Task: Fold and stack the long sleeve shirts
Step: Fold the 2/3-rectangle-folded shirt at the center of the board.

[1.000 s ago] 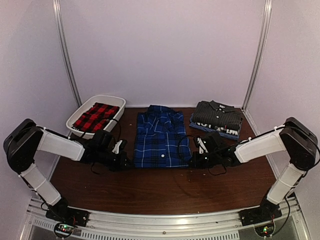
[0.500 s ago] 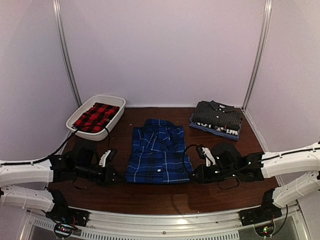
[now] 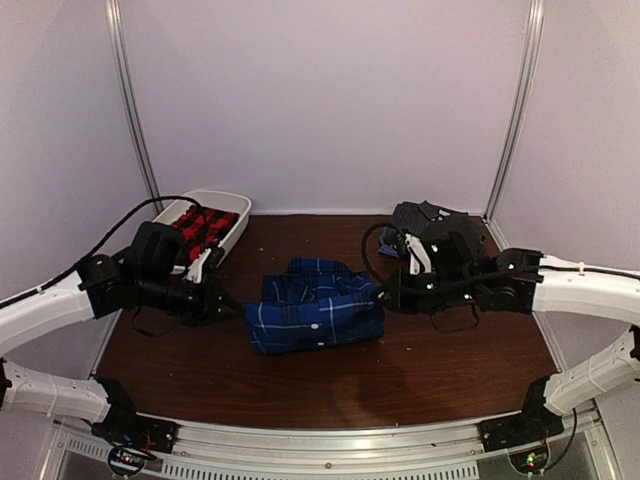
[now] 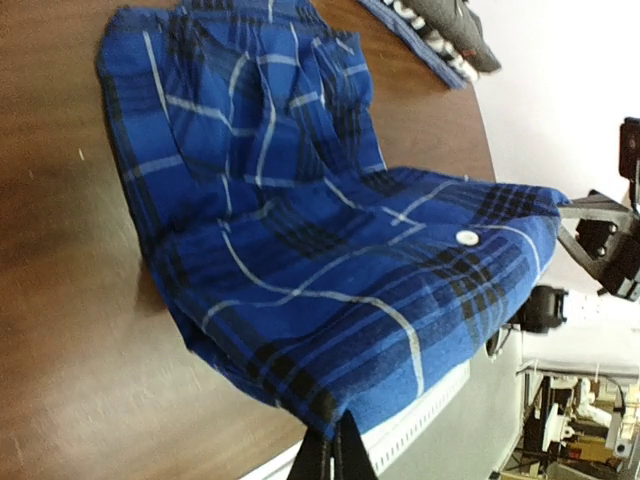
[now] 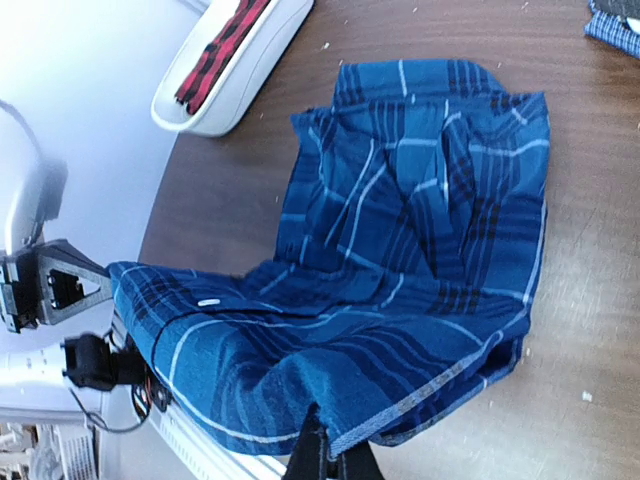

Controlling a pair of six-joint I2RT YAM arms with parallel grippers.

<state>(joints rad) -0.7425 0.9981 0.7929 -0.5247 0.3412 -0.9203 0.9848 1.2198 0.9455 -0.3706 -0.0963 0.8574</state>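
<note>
The blue-and-black plaid shirt (image 3: 315, 310) lies mid-table with its near hem lifted off the wood and doubled over the rest. My left gripper (image 3: 238, 310) is shut on the hem's left corner (image 4: 335, 420), its fingertips (image 4: 320, 462) pinching the cloth. My right gripper (image 3: 383, 297) is shut on the right corner, and the fabric (image 5: 400, 280) hangs from its gripper tips (image 5: 330, 455). The dark charcoal striped shirt (image 3: 425, 215) sits folded at the back right, partly hidden behind my right arm. The red-and-black plaid shirt (image 3: 205, 225) lies in a tub.
The white plastic tub (image 3: 238, 208) stands at the back left, near the left wall. A blue-checked cloth edge (image 3: 388, 250) shows under the charcoal shirt. Walls close in the table on three sides, and a metal rail (image 3: 330, 440) runs along the near edge.
Both arms have risen and moved toward the back, carrying the blue shirt's near hem up and over. The shirt now looks shorter and bunched.
</note>
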